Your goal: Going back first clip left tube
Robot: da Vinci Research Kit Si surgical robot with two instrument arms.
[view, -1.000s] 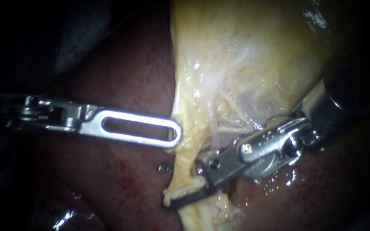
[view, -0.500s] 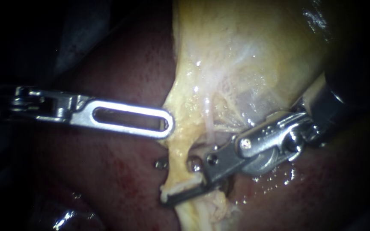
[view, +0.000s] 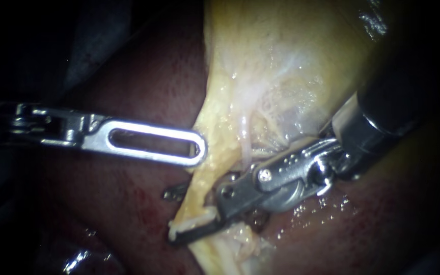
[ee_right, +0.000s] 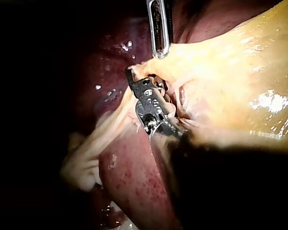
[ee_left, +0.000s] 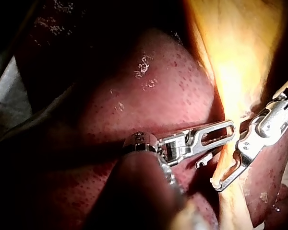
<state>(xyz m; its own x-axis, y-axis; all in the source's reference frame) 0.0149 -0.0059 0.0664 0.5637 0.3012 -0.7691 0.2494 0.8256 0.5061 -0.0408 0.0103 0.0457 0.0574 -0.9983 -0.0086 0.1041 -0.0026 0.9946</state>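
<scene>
Here, right instrument [view: 183,231] astride tube [view: 199,187]

The left instrument [view: 201,151] has a bright steel end effector, flat and round-tipped with one long slot, on a pinned hinge; the right instrument [view: 199,227] has silver links, round screws, a steel collar and a black shaft.

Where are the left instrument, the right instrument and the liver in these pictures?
left instrument [view: 201,150], endoscope view, on the end of its slotted tip.
right instrument [view: 194,229], endoscope view, between the ends of its jaws.
liver [view: 148,91], endoscope view, on its dark red surface.
</scene>
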